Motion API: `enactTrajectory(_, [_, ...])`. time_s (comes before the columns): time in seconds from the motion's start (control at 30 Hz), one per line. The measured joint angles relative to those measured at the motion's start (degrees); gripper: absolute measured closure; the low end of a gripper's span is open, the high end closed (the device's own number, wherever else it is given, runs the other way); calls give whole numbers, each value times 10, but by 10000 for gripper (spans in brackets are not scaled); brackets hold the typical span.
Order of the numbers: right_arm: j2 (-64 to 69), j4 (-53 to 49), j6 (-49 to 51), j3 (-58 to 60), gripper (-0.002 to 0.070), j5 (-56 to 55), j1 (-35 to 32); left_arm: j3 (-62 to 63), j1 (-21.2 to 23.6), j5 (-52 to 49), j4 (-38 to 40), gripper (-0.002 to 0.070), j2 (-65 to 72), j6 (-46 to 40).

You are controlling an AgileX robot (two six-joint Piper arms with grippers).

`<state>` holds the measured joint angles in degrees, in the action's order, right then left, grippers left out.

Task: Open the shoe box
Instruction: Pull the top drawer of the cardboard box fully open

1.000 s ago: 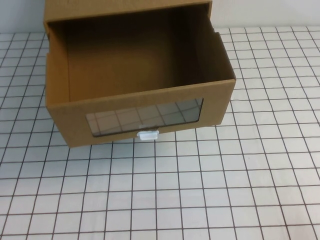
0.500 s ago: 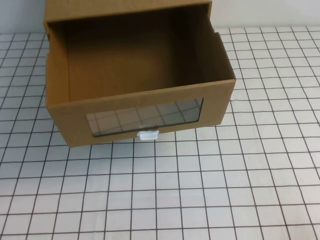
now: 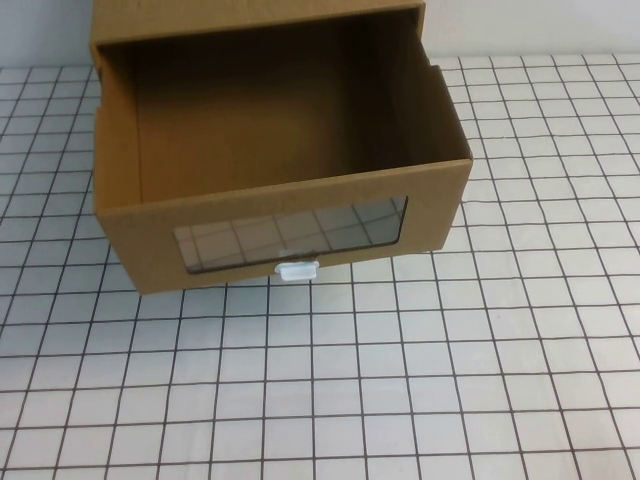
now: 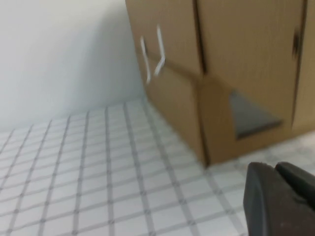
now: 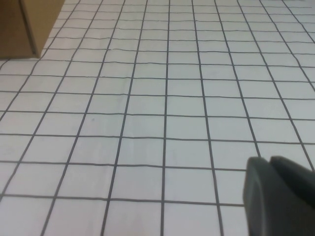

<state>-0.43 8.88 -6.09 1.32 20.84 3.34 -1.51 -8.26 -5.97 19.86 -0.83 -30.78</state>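
Left gripper (image 4: 275,169): out of the high view, seen only by its own wrist camera, low over the gridded table (image 3: 400,380), fingertips together with no gap, holding nothing, box ahead of it and apart. Right gripper (image 5: 270,162): same story, low over the grid, closed on nothing, well apart from the box, only a box corner at the edge of its view. Shoe box (image 3: 140,240) sits in the far half of the table, left of centre. Nearest face is the drawer (image 3: 260,120) front, with a white pull tab (image 3: 297,269) at its lower edge, just under a clear window (image 3: 290,234). Drawer is slid out toward the robot, open top, brown inside walls visible. Behind it is the outer sleeve (image 3: 250,15), then the white wall (image 4: 59,59).
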Motion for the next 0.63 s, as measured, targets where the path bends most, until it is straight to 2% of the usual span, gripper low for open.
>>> enactTrajectory(0.1, [0,0,0,0,689,0,0,0,18,-32,-142,677,0,119])
enactTrajectory(0.17, [0,0,0,0,689,0,0,0,25,-67,-192,677,0,172])
enactTrajectory(0.33, [0,0,1,0,689,0,0,0,27,-155,-230,677,0,228])
enactTrajectory(0.63, [0,0,1,0,689,0,0,0,27,-161,-252,677,0,236])
